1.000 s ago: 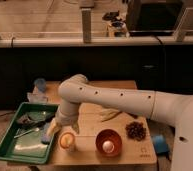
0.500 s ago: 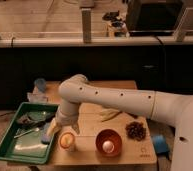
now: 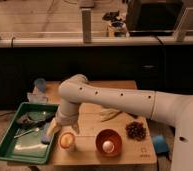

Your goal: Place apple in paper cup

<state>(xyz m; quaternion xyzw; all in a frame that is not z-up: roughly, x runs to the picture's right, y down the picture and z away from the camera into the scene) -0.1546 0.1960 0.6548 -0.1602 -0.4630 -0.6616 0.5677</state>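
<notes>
The apple (image 3: 66,141), small and orange-red with yellowish patches, sits at the mouth of the white paper cup (image 3: 67,148) near the table's front edge, just right of the green tray. Only a little of the cup's white wall shows under the fruit. My gripper (image 3: 64,130) hangs from the white arm directly above the apple and cup, very close to them. I cannot tell whether it touches the apple.
A green tray (image 3: 10,150) with utensils lies at the left. A brown bowl (image 3: 108,136) holding a white egg-like ball stands right of the cup. A dark grape cluster (image 3: 136,130), a blue object (image 3: 160,144), a bluish cup (image 3: 40,85) and a pale item (image 3: 110,115) also lie on the wooden table (image 3: 135,155).
</notes>
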